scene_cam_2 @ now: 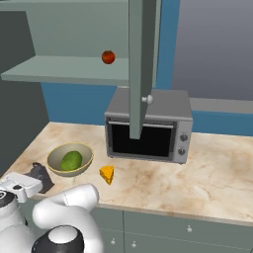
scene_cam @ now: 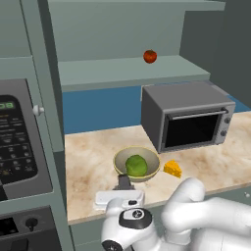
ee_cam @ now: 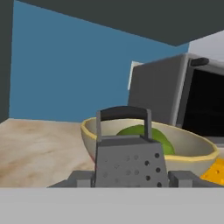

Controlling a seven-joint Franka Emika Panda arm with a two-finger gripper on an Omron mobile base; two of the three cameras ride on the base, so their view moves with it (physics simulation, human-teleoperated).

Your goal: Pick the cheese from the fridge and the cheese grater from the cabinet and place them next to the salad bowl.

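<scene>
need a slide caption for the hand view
Gripper holding the upright cheese grater just in front of the salad bowl, toaster oven behind.

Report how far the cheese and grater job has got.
Done: the cheese lies on the counter beside the salad bowl, on the toaster oven side. In hand: the gripper has the cheese grater upright between its fingers, low at the counter in front of the bowl. Left: open the fingers and back away; whether the grater's base already rests on the counter can't be made out.
</scene>
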